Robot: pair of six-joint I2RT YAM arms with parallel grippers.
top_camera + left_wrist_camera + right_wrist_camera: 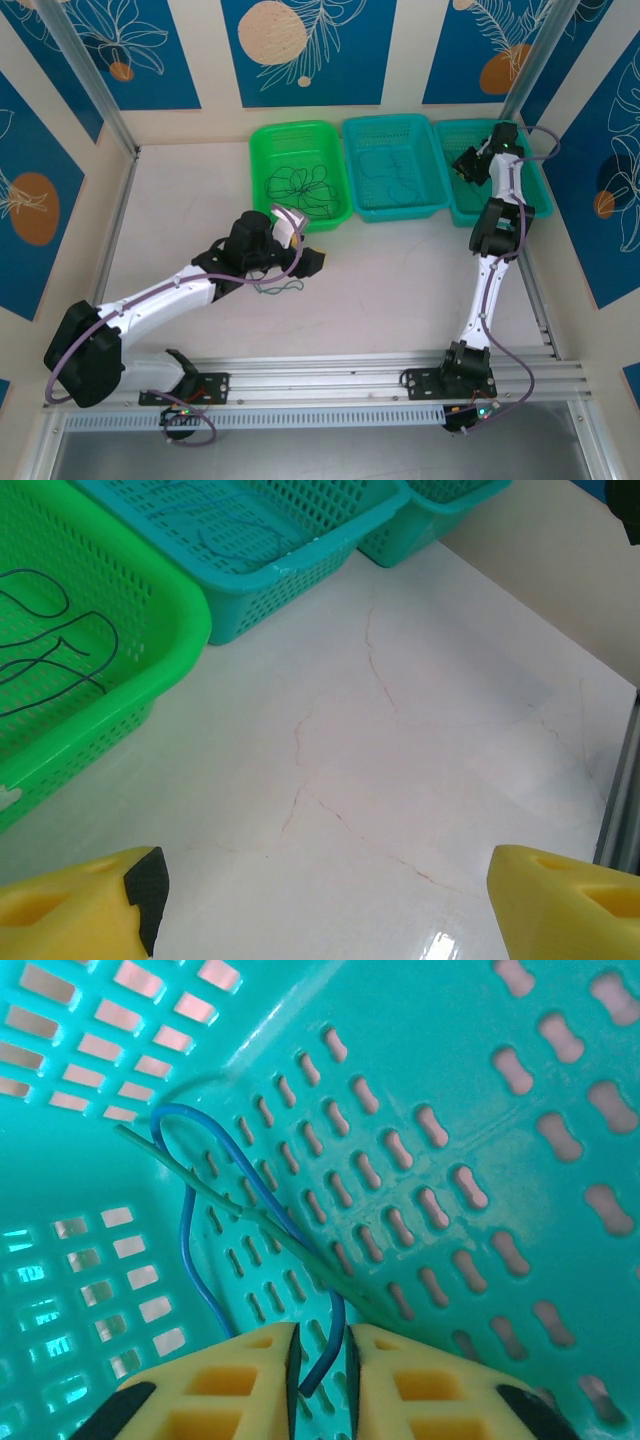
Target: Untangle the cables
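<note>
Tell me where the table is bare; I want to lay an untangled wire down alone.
Bare white tabletop lies in front of the middle teal plastic basket, and left of the bright green plastic basket. Crowded: thin dark wires beside the left hand.

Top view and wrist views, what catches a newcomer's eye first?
Three baskets line the table's far edge, the green basket on the left holding dark curly cables. The right gripper is in the rightmost teal basket, a blue cable between its nearly closed jaws; the left gripper hangs open over the table.
</note>
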